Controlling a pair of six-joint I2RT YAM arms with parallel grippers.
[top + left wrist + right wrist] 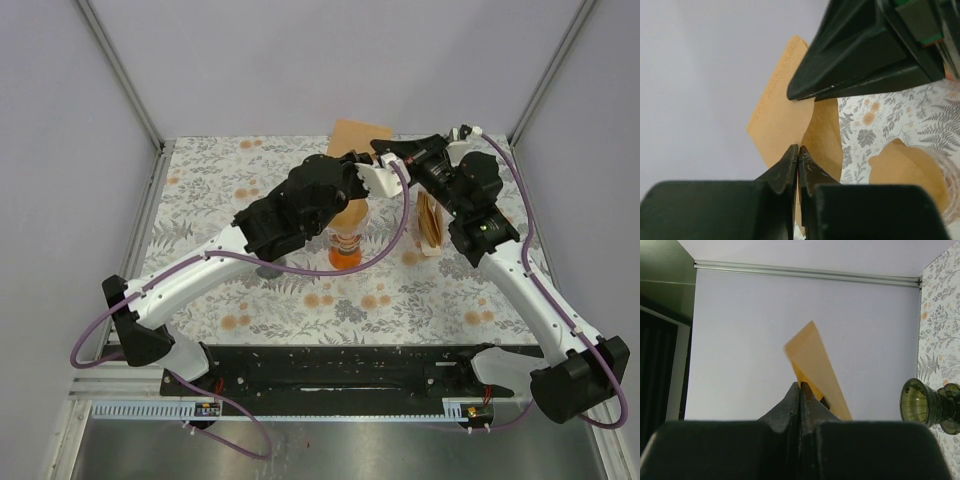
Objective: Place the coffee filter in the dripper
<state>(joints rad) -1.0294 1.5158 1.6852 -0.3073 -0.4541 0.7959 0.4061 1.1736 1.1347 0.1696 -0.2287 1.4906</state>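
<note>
1. Walls (320,60): plain pale lavender-grey panels at the back and both sides, evenly lit.
2. Frame posts (121,72): bare aluminium, slanting up from the back corners.
3. Table (200,180): covered in a pale cloth printed with grey ferns and orange flowers.
4. Mounting plate (340,365): black, along the near edge.
5. Slotted strip (140,410): white, just in front of the plate.
6. Metal sheet (400,455): dull grey, nearest the camera.
</note>
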